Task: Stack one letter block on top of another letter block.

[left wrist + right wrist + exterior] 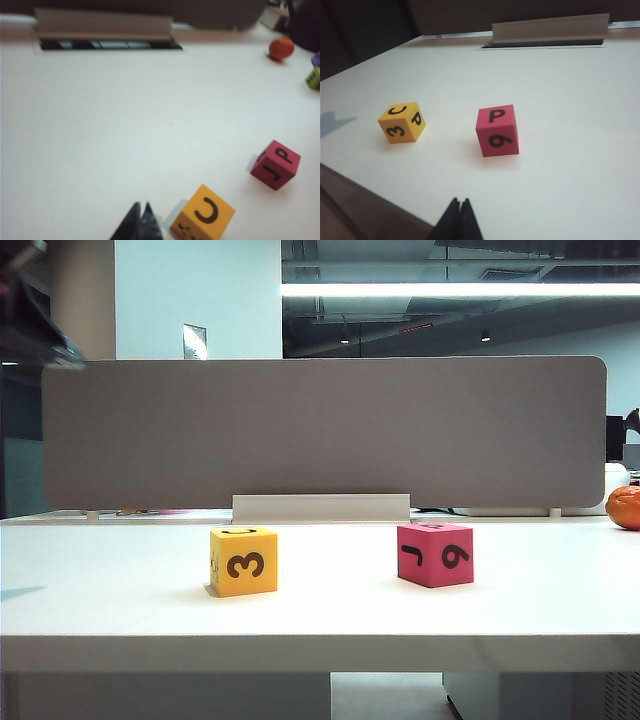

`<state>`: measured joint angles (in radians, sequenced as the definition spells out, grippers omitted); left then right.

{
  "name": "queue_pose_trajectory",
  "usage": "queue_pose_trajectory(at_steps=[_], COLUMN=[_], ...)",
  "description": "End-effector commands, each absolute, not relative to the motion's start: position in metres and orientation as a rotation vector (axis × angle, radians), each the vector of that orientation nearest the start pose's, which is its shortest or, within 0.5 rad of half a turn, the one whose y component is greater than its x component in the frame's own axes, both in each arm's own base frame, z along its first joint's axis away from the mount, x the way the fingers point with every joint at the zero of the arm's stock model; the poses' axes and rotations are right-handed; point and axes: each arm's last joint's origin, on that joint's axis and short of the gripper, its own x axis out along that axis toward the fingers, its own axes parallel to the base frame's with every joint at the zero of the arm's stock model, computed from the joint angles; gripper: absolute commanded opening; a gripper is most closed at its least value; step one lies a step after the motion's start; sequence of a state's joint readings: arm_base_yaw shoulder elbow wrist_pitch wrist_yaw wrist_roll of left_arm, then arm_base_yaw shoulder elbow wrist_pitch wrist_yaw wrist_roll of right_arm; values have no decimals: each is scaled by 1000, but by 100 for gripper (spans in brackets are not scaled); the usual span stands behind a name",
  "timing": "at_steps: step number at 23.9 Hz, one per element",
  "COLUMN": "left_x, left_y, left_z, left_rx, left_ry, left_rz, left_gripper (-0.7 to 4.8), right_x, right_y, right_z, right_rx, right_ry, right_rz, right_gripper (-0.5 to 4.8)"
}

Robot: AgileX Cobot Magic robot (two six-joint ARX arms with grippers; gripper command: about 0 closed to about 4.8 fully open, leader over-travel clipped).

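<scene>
The yellow letter block (pixel 243 562) with a dark "3" rests on the white table (pixel 320 605), left of centre. The pink-red letter block (pixel 435 554) with "9" and "J" sits apart to its right. In the left wrist view my left gripper (pixel 141 206) is shut and empty above the table, a short way from the yellow block (pixel 202 214), which shows a "C"; the pink-red block (pixel 275 164) lies farther off. My right gripper (pixel 459 202) is shut and empty near the table's edge, well back from the yellow block (pixel 402 122) and the pink-red block (pixel 497 130).
A grey partition panel (pixel 320 430) stands along the back of the table with a white cable-tray lip (pixel 320 507) at its foot. An orange fruit (pixel 625 506) lies at the far right. A small green die (pixel 314 78) sits to the right of it in the left wrist view.
</scene>
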<state>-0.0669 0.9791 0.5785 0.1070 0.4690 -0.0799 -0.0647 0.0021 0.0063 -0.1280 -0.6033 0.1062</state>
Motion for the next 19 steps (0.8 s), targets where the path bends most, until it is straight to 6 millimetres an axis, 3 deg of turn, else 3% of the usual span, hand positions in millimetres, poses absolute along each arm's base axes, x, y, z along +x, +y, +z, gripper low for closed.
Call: queue_pose_trajectory(at_steps=[1,5,6,7,9,12,13,14,15,16,19], left_x=[231,257,261,268,279,290,295,297,301,302,301], left_y=[-42,-65,-69,-75,-84,-95,-100,-103,-110,-112,-119], left_z=[252,239,236,231,223,215,212,211,210,209,205], left_rx=[-95,12,21,39,40,42,43,41,60,79,132], left_ry=[357,414,424,446,483,517,535,549,570,576,584], left_rz=[-588,-679,-691,-711,-728,-756,-769,-783,-817,-828,-861], left_gripper=[-4,17,48,133,201,220,253,301,410,447,471], right_x=[93,93,93,93,93,93,93,93,93,93,93], right_y=[11,11,11,11,11,11,11,11,11,11,11], right_z=[153,153,153,153,153,153,153,153,153,153,153], right_rx=[144,145,145,144,145,145,145,145,145,145,145], right_ry=[143,143,143,142,143,143,143,143,143,143,144], right_rz=[534,535,535,534,535,535,535,535,534,535,536], right_gripper=[-5,-5,-5,-5,-5,-5,-5,-5,-5,-5,-5])
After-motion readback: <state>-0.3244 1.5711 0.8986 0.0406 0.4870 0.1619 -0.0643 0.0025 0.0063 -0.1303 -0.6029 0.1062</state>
